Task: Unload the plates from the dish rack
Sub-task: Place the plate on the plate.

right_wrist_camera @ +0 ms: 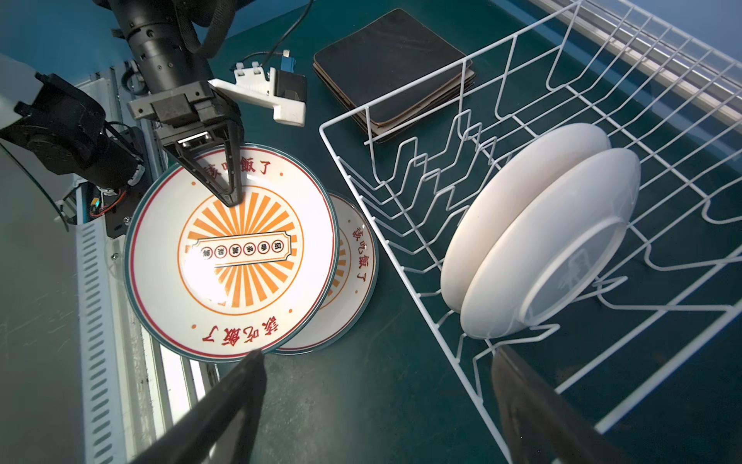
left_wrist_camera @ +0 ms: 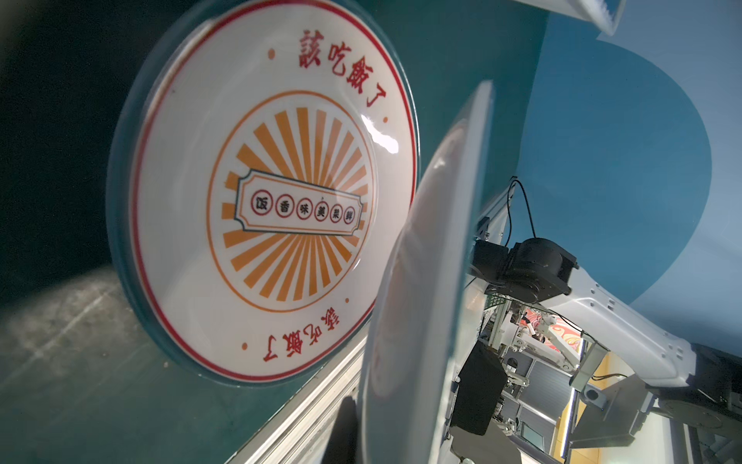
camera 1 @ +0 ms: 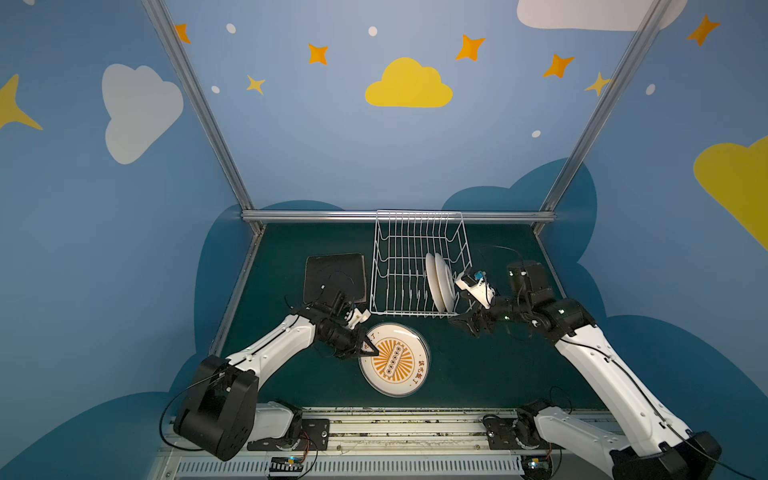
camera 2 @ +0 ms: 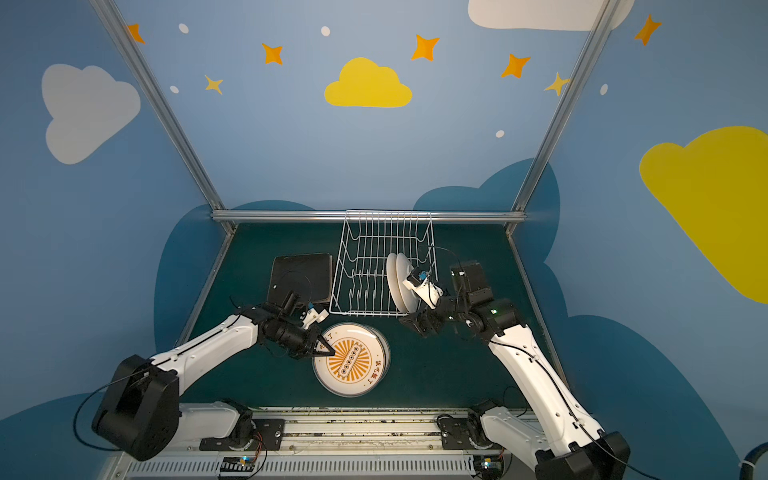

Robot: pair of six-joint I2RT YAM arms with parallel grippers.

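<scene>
My left gripper (camera 1: 372, 352) (right_wrist_camera: 233, 199) is shut on the rim of a round white plate with an orange sunburst centre (camera 1: 395, 361) (right_wrist_camera: 237, 249). It holds this plate just above a matching plate (right_wrist_camera: 353, 273) (left_wrist_camera: 261, 193) lying on the table. The held plate appears edge-on in the left wrist view (left_wrist_camera: 421, 281). Two more round white plates (camera 1: 440, 282) (right_wrist_camera: 554, 241) stand upright in the white wire dish rack (camera 1: 417, 212) (right_wrist_camera: 324, 129). My right gripper (camera 1: 465, 324) (right_wrist_camera: 377, 355) hovers open and empty at the rack's near right corner.
A stack of black-backed square plates (camera 1: 332, 276) (right_wrist_camera: 389, 68) lies face down on the green table, left of the rack. The rack stands against the back rail (camera 1: 311, 216). An aluminium rail (camera 1: 395, 424) runs along the front edge.
</scene>
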